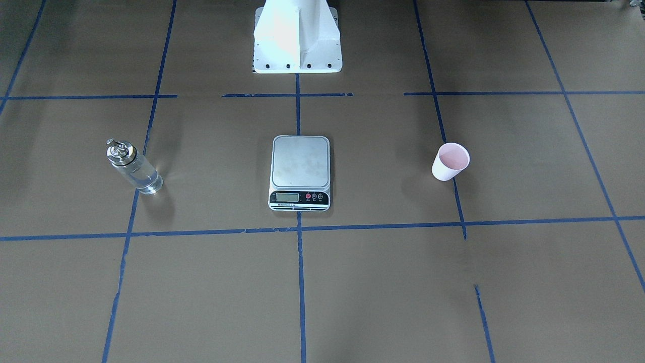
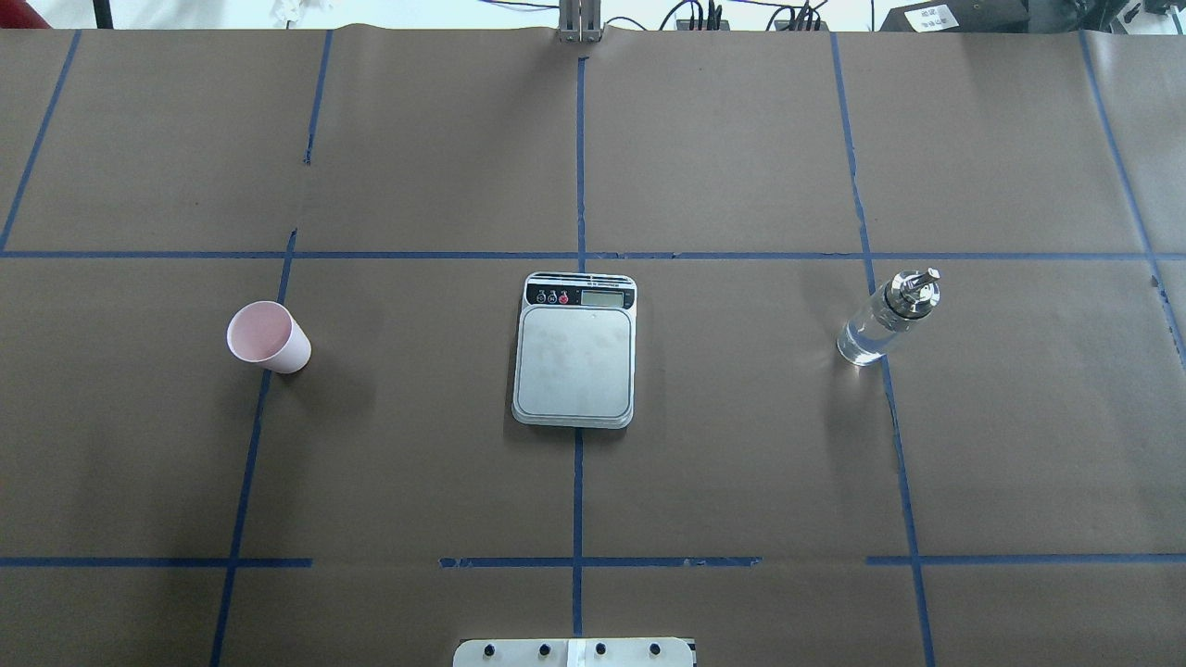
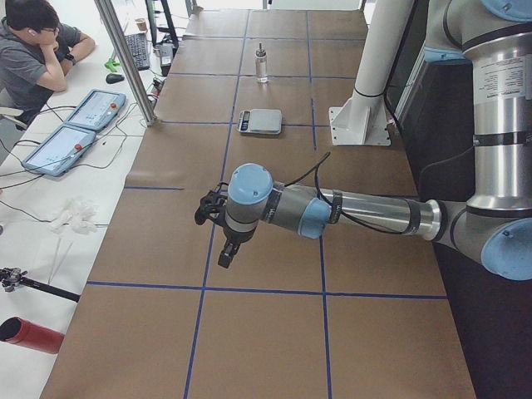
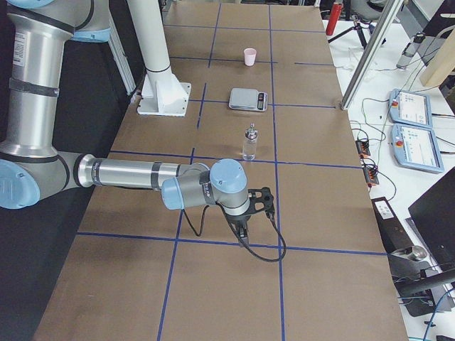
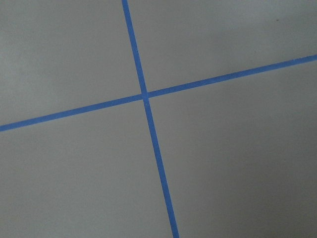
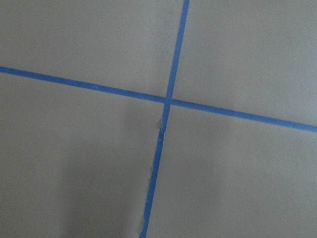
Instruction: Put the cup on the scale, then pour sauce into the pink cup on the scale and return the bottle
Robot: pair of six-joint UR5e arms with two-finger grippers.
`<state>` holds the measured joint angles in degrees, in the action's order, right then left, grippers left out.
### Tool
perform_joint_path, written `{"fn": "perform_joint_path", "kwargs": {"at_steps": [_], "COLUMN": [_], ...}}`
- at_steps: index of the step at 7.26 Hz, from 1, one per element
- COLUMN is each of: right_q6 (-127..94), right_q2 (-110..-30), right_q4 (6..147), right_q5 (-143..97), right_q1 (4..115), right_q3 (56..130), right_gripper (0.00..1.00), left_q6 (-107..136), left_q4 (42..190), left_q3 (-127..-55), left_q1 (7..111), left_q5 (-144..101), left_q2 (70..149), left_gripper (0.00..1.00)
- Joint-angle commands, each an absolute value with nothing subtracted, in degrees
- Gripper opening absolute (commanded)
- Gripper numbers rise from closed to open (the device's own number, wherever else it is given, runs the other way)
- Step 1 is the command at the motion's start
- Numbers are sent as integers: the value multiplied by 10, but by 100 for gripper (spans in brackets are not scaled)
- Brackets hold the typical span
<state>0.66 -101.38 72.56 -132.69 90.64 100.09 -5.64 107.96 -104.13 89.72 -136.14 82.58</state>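
You'll find the cup [image 2: 269, 338] upright, well apart from the left claw [image 3: 208, 213], toward the scale [image 2: 576, 371]. I cannot tell how wide that claw stands. The cup is probably light and crushable, so pinch its wall gently.

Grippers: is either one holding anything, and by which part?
Nothing is held. The cup and bottle stand free on the table, far from the left gripper and right gripper.

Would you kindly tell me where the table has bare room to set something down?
Bare brown paper lies between the pale pink paper cup and the silver-grey kitchen scale, and between the scale and the clear glass bottle. The scale itself carries nothing. Nowhere is crowded.
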Motion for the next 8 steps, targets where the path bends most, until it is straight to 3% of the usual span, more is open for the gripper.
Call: {"fn": "perform_joint_path", "kwargs": {"at_steps": [1, 2, 5, 8], "right_q6": [-1, 0, 0, -68], "right_q2": [-980, -969, -972, -969], "right_q4": [682, 680, 615, 612], "right_q5": [-1352, -1382, -1388, -1394], "right_q1": [907, 908, 909, 904], "right_q3": [951, 939, 945, 947], "right_gripper": [100, 100, 100, 100], "left_q6": [-55, -51, 74, 253], "left_q4": [1231, 1249, 1326, 1344], "left_q3": [-1030, -994, -999, -1021], "left_q1": [896, 896, 893, 761], "left_q5": [-1360, -1362, -1373, -1352], "left_q2": [838, 880, 883, 882], "left_gripper": [100, 100, 100, 100]}}
